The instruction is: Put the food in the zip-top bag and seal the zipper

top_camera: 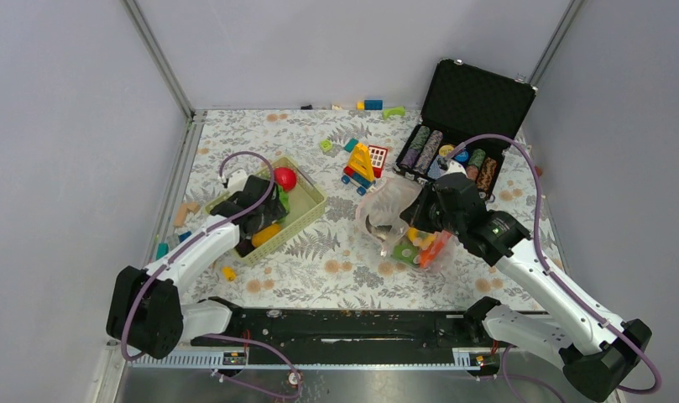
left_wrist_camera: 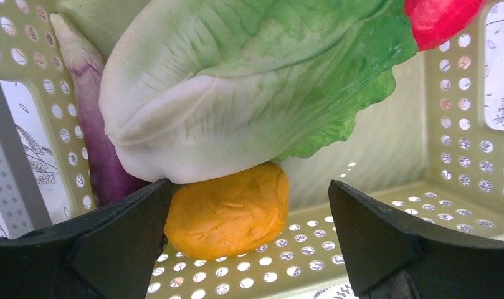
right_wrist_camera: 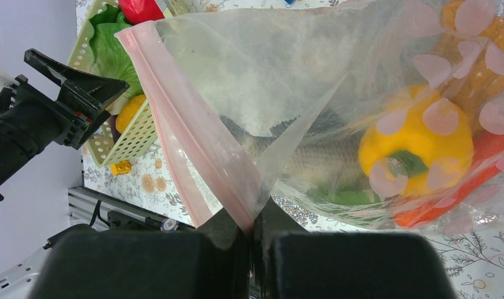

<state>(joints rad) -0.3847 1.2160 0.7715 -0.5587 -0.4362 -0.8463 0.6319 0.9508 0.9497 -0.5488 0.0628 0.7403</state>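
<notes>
The right arm's jaws are clamped on the zipper [right_wrist_camera: 193,156] of the zip-top bag [right_wrist_camera: 286,75], which sits on the surface [top_camera: 319,252] with a yellow piece [right_wrist_camera: 417,140] inside. The left arm's jaws stand wide apart, gripping nothing, inside the green basket [left_wrist_camera: 467,199], facing an orange food piece [left_wrist_camera: 227,212] under a lettuce leaf [left_wrist_camera: 249,81].

We see two matching arms, the left arm [top_camera: 193,254] and the right arm [top_camera: 544,284], each with white shells on the long links and black housings at the joints. A purple cable [top_camera: 248,154] arcs over the left arm, and a second cable [top_camera: 538,218] over the right. The left pincer [left_wrist_camera: 249,185] has matt black, wedge-shaped fingers [left_wrist_camera: 112,243]. The right pincer [right_wrist_camera: 252,232] is black too. A green light [top_camera: 493,228] glows on the right wrist.
</notes>
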